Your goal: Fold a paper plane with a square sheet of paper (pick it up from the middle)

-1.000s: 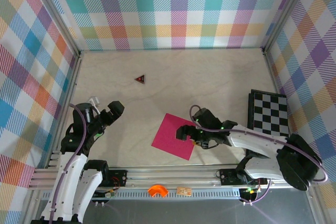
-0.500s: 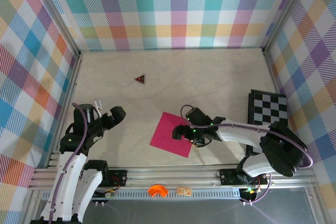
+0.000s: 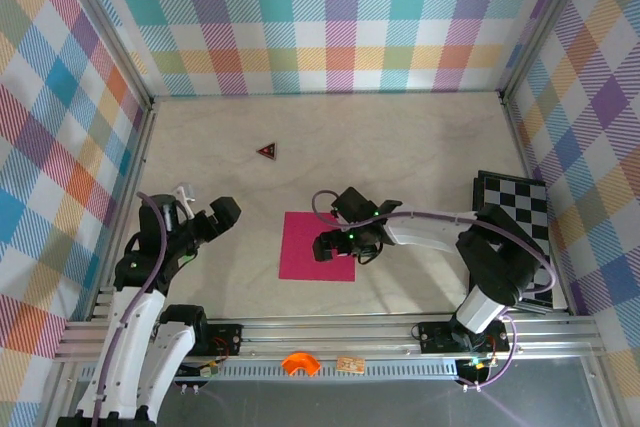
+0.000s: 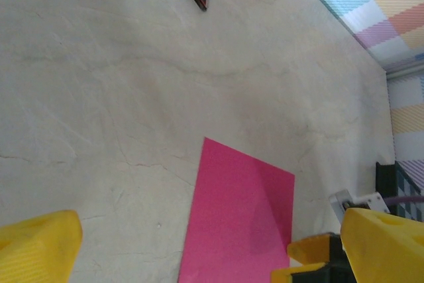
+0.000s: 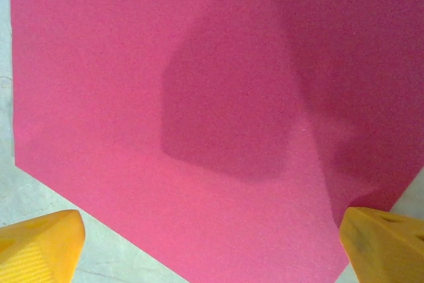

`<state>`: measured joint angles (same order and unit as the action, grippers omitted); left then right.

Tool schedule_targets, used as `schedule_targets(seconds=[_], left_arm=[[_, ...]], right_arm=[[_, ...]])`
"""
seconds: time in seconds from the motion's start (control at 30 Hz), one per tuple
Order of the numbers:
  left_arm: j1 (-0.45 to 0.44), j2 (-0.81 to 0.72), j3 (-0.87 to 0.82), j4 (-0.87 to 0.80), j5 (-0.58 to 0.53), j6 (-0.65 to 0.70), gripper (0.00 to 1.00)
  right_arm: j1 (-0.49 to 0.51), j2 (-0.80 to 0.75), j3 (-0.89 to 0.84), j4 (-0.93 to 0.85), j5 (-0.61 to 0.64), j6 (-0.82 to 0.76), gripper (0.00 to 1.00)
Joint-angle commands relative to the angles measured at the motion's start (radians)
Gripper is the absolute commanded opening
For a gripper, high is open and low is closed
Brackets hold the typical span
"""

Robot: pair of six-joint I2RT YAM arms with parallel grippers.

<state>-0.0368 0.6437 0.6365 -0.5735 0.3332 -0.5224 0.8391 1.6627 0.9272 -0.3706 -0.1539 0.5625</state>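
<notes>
My right claw (image 3: 330, 245) hangs spread directly above the square sheet of paper (image 3: 298, 252), which lies flat near the middle of the front edge of the counter (image 3: 420, 147). My left claw (image 3: 207, 210), also spread, sits farther off to the sheet's left.

The table (image 3: 420, 137) is a pale beige surface with faint marbling. A square magenta-pink sheet of paper (image 3: 298, 247) lies flat on it near the front middle. A small dark red triangle (image 3: 266, 151) lies farther back and left, well apart from the sheet. A black-and-white checkerboard (image 3: 512, 212) lies flat along the right edge.
</notes>
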Motion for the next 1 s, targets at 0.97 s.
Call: schedule_targets(seconds=[0.97], left_arm=[[-0.606,0.682,0.372,-0.022,-0.465,-0.114,1.0]], right_arm=[[-0.355,-0.661,-0.264,-0.176,0.134,0.21,0.99]])
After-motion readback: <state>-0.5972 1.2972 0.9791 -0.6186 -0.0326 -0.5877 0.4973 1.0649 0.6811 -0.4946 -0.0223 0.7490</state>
